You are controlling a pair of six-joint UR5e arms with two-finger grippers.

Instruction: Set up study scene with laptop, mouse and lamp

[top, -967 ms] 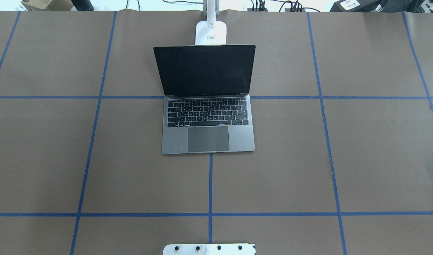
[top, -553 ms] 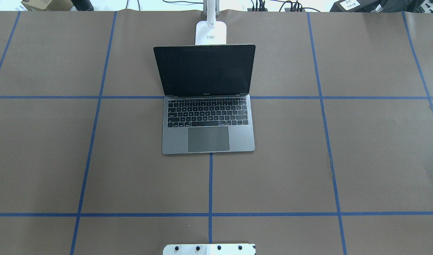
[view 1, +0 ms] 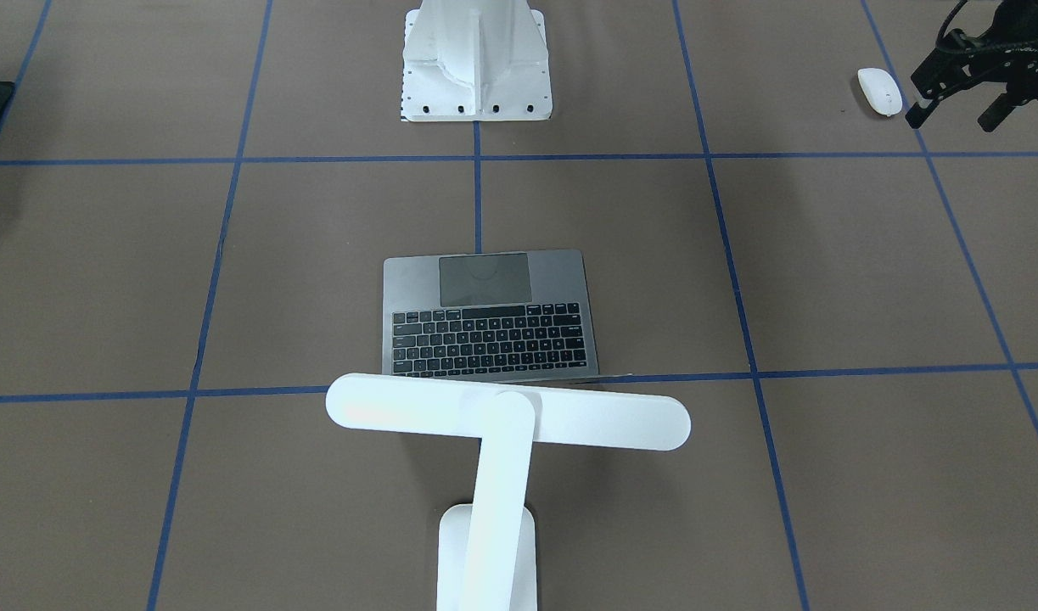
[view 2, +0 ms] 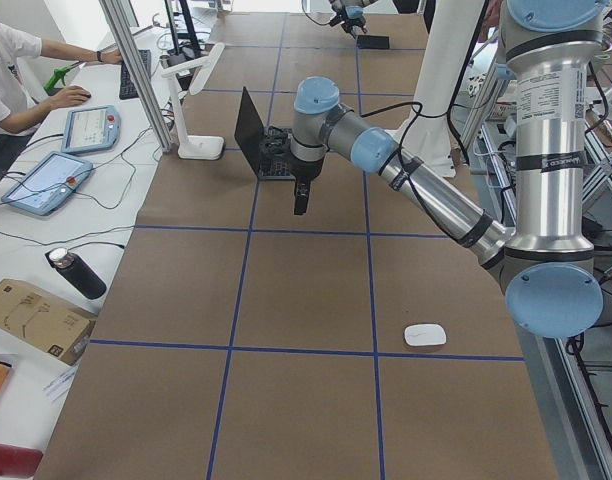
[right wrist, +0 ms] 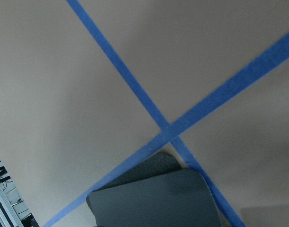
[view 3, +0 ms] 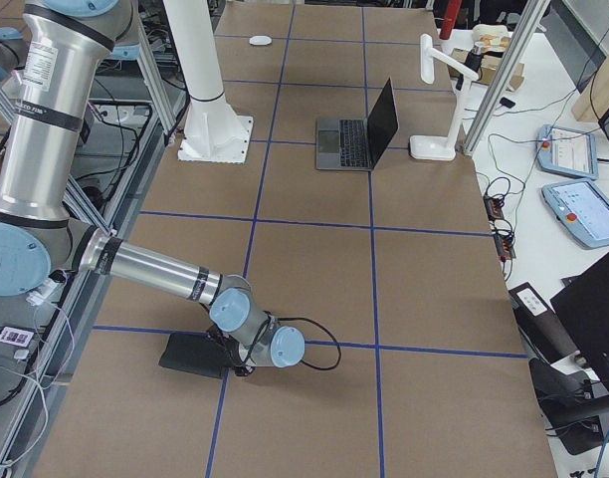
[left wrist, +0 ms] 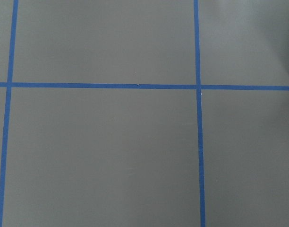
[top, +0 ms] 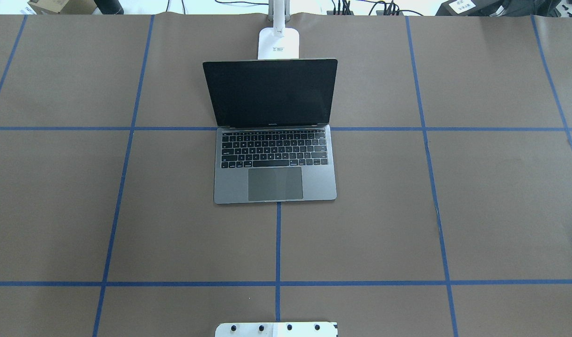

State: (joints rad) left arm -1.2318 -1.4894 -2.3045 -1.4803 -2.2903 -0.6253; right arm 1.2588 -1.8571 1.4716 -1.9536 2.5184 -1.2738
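The left hand [view 1: 950, 119] hangs above the worktop [view 1: 866, 271]. The mouse [view 1: 878, 91] lies on the worktop lower than that hand and near it. The laptop [view 1: 489, 318] sits well apart, to that hand's right and farther from the robot. The lamp [view 1: 506, 416] stands behind the laptop and the pedestal [view 1: 476, 59] before it. The mat [view 3: 190, 354] lies just beside the right hand [view 3: 235, 364].

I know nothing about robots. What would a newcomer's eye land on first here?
First comes the open laptop in the middle of the brown, blue-gridded table. The white lamp stands behind its screen, with the bar head stretched across. Next are the left gripper, hanging open above the table on its long silver arm, and the small white mouse, lying alone near the robot's edge, off to its left.
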